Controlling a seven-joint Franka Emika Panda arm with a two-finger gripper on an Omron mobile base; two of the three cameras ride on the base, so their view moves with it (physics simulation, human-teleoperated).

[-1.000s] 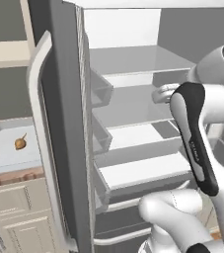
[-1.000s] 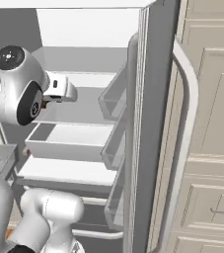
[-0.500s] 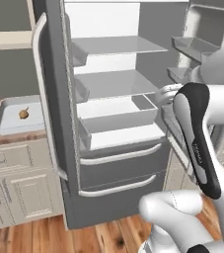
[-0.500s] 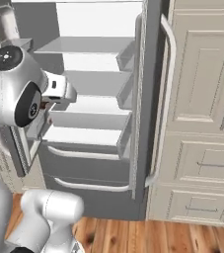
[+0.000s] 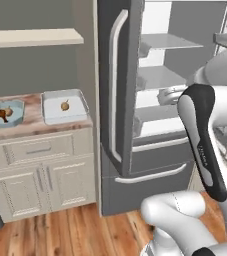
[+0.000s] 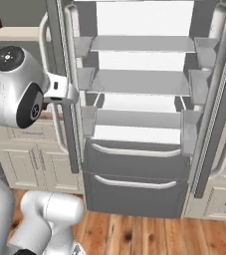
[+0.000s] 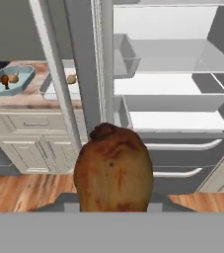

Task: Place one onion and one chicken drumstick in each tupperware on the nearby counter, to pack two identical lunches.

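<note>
A brown chicken drumstick [image 7: 113, 170] looms large at the bottom of the hand view, with my gripper [image 6: 64, 92] shut on it; the drumstick hides the fingertips. On the marbled counter [image 5: 32, 125], left of the open fridge, stands the light-blue octagonal tupperware [image 5: 5, 112] with a drumstick [image 5: 0, 115] and an onion [image 5: 9, 110] in it. Beside it, the larger pale tupperware [image 5: 64, 106] holds one onion [image 5: 65, 105]. In the hand view the blue tub [image 7: 10, 80] lies far up on the left, and the pale tub's onion [image 7: 71, 79] peeks out beside the fridge door.
The grey fridge door [image 5: 116, 85] with its long handle [image 5: 112, 90] stands open between my hand and the counter. White shelves [image 6: 139, 82] and two lower drawers [image 6: 134, 167] sit inside the fridge. A cream wall shelf [image 5: 32, 37] hangs above the counter. Wood floor [image 5: 60, 230] lies below.
The whole picture has shifted: the base has backed away from the fridge and turned, so the counter with both tubs now shows fully. The arm keeps much the same pose.
</note>
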